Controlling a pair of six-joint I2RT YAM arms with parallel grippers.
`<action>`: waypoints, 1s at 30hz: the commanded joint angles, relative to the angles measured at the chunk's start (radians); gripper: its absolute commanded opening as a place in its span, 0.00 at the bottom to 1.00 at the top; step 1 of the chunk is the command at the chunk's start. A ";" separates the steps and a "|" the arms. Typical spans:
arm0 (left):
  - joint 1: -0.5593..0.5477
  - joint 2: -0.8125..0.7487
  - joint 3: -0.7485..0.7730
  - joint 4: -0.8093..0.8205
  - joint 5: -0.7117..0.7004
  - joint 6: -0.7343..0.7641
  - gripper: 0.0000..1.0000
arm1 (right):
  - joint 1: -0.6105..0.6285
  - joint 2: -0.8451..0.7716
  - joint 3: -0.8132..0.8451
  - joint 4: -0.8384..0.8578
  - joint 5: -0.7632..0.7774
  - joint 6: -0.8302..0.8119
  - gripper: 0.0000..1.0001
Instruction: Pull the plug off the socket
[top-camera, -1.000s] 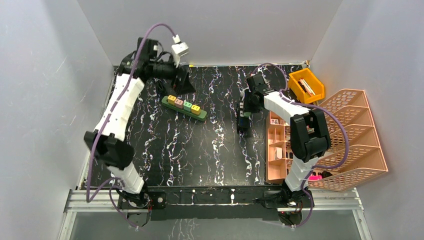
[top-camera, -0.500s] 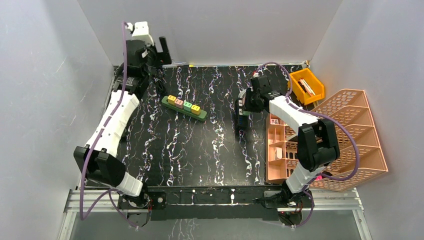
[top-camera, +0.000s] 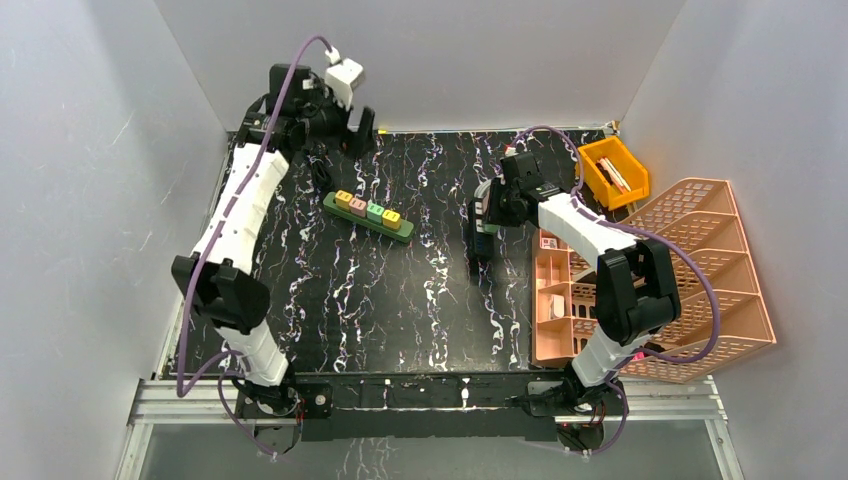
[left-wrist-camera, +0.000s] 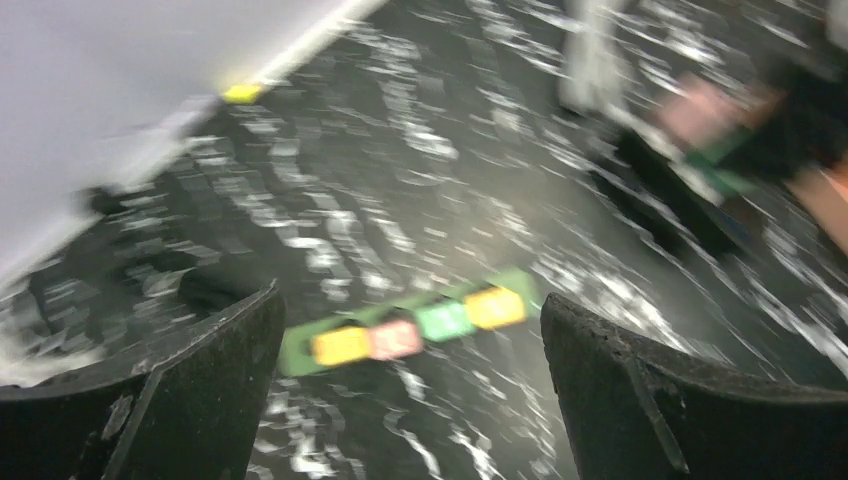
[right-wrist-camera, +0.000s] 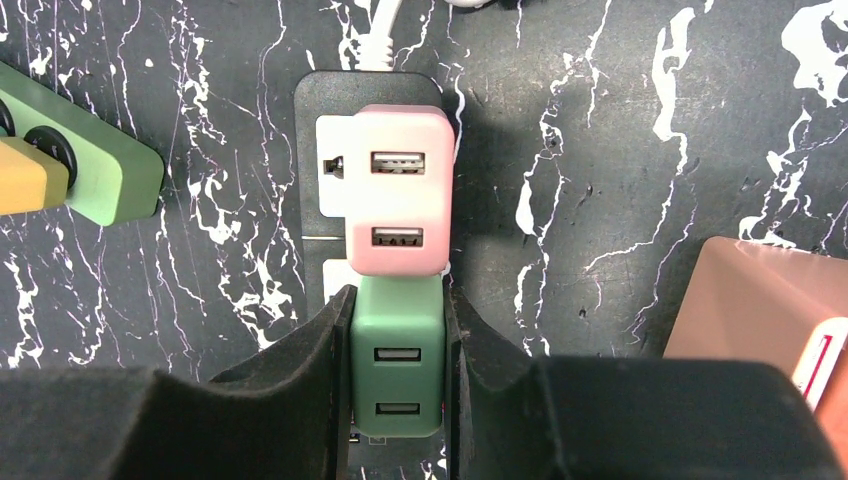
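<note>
In the right wrist view a black power strip (right-wrist-camera: 312, 115) is held just above the marbled table with a pink USB plug (right-wrist-camera: 398, 200) and a green USB plug (right-wrist-camera: 397, 365) seated in it, one behind the other. My right gripper (right-wrist-camera: 397, 335) is shut on the green plug, one finger against each side. In the top view the right gripper (top-camera: 485, 215) sits over the strip (top-camera: 482, 248) at centre right. My left gripper (top-camera: 358, 130) is open and empty, held in the air at the back left; its wrist view is blurred.
A green bar with several coloured blocks (top-camera: 368, 215) lies left of centre, also below the left gripper (left-wrist-camera: 300, 348) and at the left edge of the right wrist view (right-wrist-camera: 110, 170). A yellow bin (top-camera: 612, 170), a peach tray (top-camera: 553, 300) and a peach file rack (top-camera: 710, 270) stand at the right.
The left arm swung up and left toward the back wall, then back right and lower. The right arm shifted slightly right and has stayed over the power strip.
</note>
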 joint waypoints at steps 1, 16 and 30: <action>0.021 -0.216 -0.214 -0.023 0.657 0.099 0.98 | 0.010 -0.059 0.005 0.070 -0.025 0.011 0.00; 0.018 -0.301 -0.483 0.547 0.100 -0.308 0.98 | 0.040 -0.112 -0.012 0.155 -0.128 0.009 0.00; -0.292 -0.073 -0.692 0.730 0.260 -0.474 0.99 | 0.057 -0.166 0.073 0.167 -0.133 0.026 0.00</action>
